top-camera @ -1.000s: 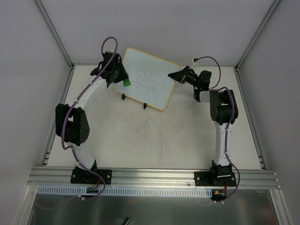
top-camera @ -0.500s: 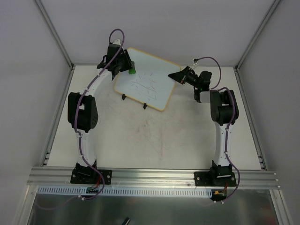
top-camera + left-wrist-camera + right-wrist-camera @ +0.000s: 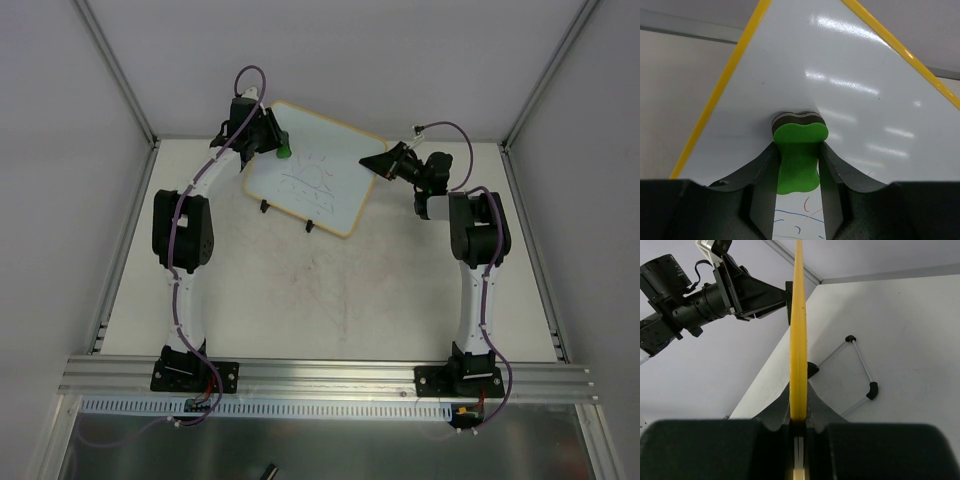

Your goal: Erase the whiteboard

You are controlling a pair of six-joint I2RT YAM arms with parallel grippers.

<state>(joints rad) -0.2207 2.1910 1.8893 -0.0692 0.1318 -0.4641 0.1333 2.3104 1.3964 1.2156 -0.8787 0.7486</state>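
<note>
Two grips matter here: the left gripper (image 3: 274,143) is closed narrowly on the green eraser (image 3: 284,151), and the right gripper (image 3: 373,162) is clamped shut on the yellow frame at the right edge of the whiteboard (image 3: 330,195). The board stands tilted on its black clip feet (image 3: 311,226) at the far middle of the table (image 3: 300,300). The eraser is pressed to it near the far-left corner, while the pen lines (image 3: 308,180) sit nearer the middle, unwiped.

Risks, as I judge them: a hard push in that corner could twist the board about the single right-hand pinch, lifting a foot or slipping the frame from the jaws. A stroke drifting left could run off the edge, and the eraser (pinched only at its waist) might turn between the fingers.

Only the overhead view shows the whole drawing and both arms. The left wrist view shows the eraser flush on the white surface, with a few strokes at its bottom edge. The right wrist view shows the frame edge-on, centred in the jaws, and a wire stand (image 3: 871,390) on the board's back side
</note>
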